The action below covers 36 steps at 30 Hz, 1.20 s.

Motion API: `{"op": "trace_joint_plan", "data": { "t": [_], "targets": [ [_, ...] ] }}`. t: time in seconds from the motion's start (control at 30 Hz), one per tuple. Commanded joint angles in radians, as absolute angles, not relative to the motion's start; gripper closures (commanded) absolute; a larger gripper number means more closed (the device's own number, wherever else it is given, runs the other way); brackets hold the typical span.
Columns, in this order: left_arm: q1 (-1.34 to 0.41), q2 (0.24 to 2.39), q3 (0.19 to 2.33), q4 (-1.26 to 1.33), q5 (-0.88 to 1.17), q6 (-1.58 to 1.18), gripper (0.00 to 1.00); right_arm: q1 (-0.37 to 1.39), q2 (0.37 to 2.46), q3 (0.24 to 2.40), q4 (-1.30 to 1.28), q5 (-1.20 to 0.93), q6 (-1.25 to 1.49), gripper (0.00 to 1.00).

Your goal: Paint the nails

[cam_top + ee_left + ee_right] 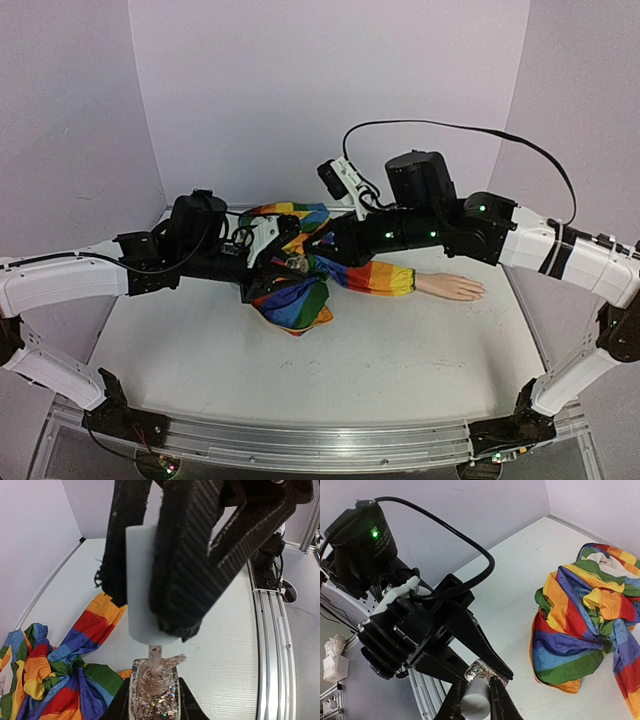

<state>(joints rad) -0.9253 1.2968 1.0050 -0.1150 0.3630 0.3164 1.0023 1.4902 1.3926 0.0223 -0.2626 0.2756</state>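
My left gripper (153,702) is shut on a small clear bottle of glitter polish (153,697), held upright above the table. My right gripper (476,692) is shut on the bottle's white cylindrical cap (475,702), directly over the bottle. The cap's brush stem (155,655) reaches down into the bottle neck. In the top view both grippers meet over the rainbow-striped sleeve (300,295) beneath the bottle (297,263). The pale peach mannequin hand (452,287) lies flat on the table to the right, apart from both grippers. Its nails are too small to make out.
The rainbow sleeve is bunched in a heap at mid-table (590,610). A black cable (450,127) loops above the right arm. Purple walls enclose the white table (330,370) at the back and sides. A metal rail (272,645) runs along the near edge.
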Motion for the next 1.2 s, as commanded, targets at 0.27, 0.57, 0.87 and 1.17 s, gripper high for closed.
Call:
{"op": "trace_joint_plan", "data": {
  "t": [0.27,0.57,0.87,1.17],
  "targets": [
    [-0.931,1.287,1.004,-0.09,0.355,0.331,1.0,1.02,1.528,1.449,0.032,-0.266,0.261,1.0],
    [-0.933,1.286,1.002,-0.092,0.347,0.336,1.0,1.021,1.592,1.504,-0.058,-0.275,0.265,1.0],
    [-0.937,1.27,0.999,-0.092,0.297,0.339,1.0,1.021,1.706,1.588,-0.182,-0.294,0.359,0.93],
    [-0.939,1.281,0.999,-0.092,0.293,0.332,1.0,1.004,1.645,1.551,-0.152,-0.22,0.436,0.61]
  ]
}}
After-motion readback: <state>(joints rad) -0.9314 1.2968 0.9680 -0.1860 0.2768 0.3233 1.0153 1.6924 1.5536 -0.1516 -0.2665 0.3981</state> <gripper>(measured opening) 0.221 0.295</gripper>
